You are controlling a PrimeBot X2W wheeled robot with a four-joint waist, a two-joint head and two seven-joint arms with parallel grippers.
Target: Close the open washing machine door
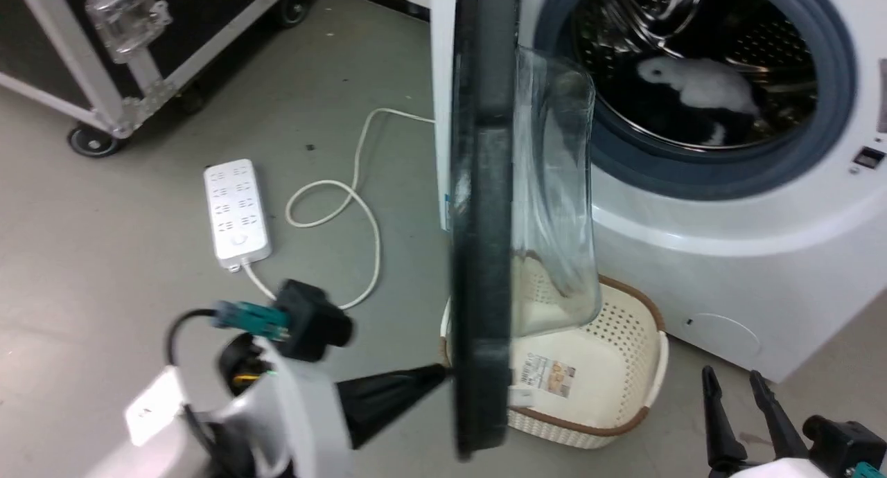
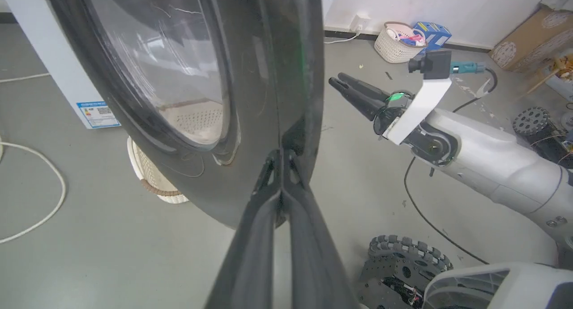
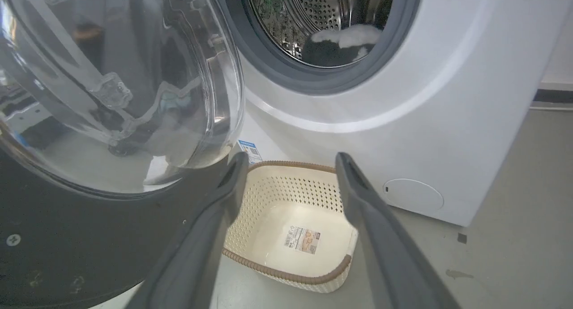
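Observation:
The washing machine door (image 1: 485,222) stands open and edge-on, its clear glass bowl (image 1: 558,187) bulging toward the washing machine (image 1: 727,256). White and dark laundry (image 1: 700,90) lies in the steel drum. My left gripper (image 1: 440,374) is shut, its fingertips pressed against the door's glossy black outer face (image 2: 268,76) near the lower rim, as the left wrist view shows at the gripper (image 2: 282,159). My right gripper (image 1: 734,381) stands open low at the right, apart from the door. In its wrist view the right gripper (image 3: 288,163) points at the basket, with the door (image 3: 89,237) to its left.
A cream perforated basket (image 1: 610,367) sits on the floor under the door, in front of the machine. A white power strip (image 1: 235,211) and its looping cable (image 1: 346,194) lie left of the door. A wheeled black case (image 1: 104,62) stands at the far left.

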